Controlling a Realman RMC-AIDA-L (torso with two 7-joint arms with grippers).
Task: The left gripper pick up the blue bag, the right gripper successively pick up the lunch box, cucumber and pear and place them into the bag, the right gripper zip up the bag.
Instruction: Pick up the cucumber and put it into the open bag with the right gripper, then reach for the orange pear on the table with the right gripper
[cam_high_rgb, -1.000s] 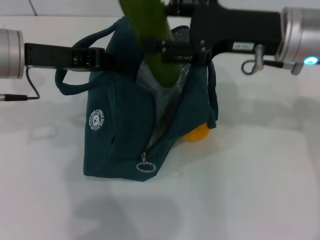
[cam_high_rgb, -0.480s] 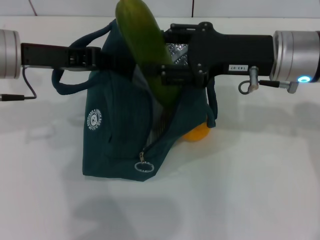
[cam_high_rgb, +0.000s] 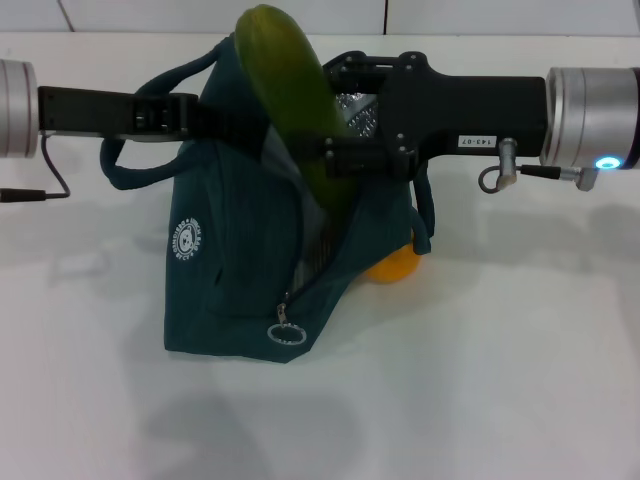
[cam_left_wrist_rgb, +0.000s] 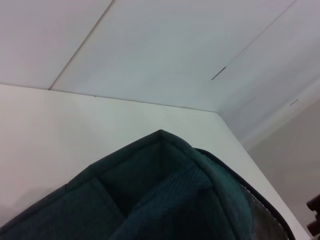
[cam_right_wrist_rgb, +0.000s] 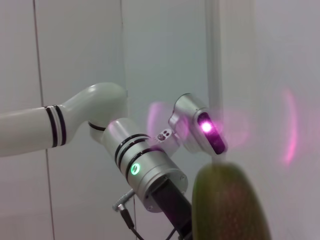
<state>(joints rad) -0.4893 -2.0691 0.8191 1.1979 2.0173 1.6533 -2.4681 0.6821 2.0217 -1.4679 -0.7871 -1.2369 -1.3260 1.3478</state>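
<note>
The blue bag (cam_high_rgb: 240, 270) stands on the white table, its mouth open and silver lining (cam_high_rgb: 352, 108) showing. My left gripper (cam_high_rgb: 215, 118) is shut on the bag's top edge on the left side and holds it up. Above the bag's mouth my right gripper (cam_high_rgb: 335, 152) is shut on the cucumber (cam_high_rgb: 288, 90). The cucumber is tilted, its lower end inside the opening and its upper end sticking up and left. The orange pear (cam_high_rgb: 396, 265) lies on the table behind the bag's right corner. The lunch box is hidden. The left wrist view shows the bag's top, the table and walls; the right wrist view shows the cucumber's end (cam_right_wrist_rgb: 227, 205).
The zipper's ring pull (cam_high_rgb: 288, 335) hangs at the bag's lower front, with a white round logo (cam_high_rgb: 190, 240) on the side. A bag handle (cam_high_rgb: 135, 175) loops out to the left. A wall (cam_high_rgb: 200, 15) runs along the table's far edge. The left arm (cam_right_wrist_rgb: 150, 170) shows in the right wrist view.
My right arm has come down and the cucumber has sunk lower into the bag's mouth, tilting more. The bag and my left gripper hold their place.
</note>
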